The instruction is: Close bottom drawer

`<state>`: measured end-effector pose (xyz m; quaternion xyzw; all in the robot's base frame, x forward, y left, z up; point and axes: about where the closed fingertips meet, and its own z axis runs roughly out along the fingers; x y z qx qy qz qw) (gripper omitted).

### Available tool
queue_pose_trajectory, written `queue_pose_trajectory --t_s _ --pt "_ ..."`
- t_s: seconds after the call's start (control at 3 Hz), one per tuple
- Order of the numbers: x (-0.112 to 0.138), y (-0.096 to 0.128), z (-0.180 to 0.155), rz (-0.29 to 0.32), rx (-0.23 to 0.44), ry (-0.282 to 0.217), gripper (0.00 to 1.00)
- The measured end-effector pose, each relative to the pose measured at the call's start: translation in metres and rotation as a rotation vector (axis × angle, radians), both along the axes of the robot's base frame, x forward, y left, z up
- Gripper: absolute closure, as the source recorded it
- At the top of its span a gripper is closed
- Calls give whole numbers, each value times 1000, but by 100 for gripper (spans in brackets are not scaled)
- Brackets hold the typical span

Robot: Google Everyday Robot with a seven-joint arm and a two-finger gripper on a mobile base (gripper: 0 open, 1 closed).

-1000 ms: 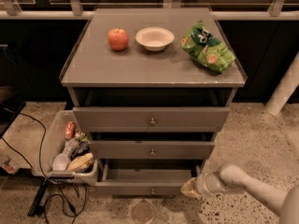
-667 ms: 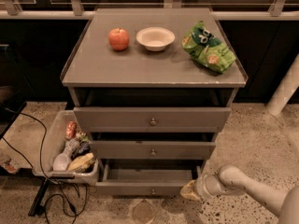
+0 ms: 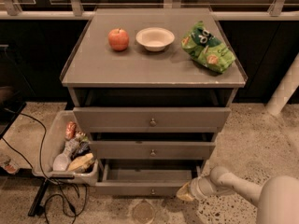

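Speckled floor (image 3: 261,139), grey bench (image 3: 140,69); pincer (image 3: 187,193) low at front-R corner of bottom drawer (image 3: 140,189), drawer pulled out to its left. Pincer state: closed.

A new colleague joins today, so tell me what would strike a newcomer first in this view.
The bottom drawer of the grey cabinet stands pulled out, with the gripper low by its right front corner. On the cabinet top sit a red apple at the left, a white bowl in the middle and a green bag at the right.
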<state>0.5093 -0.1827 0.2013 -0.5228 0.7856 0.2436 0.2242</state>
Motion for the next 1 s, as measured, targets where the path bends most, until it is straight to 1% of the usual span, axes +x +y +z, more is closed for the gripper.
queue_pose_trajectory --t_s 0.33,0.67,1.0 --pt "2 3 -7 2 -7 10 100" --pt "2 3 -7 2 -8 10 82" --pt "2 3 -7 2 -7 10 59"
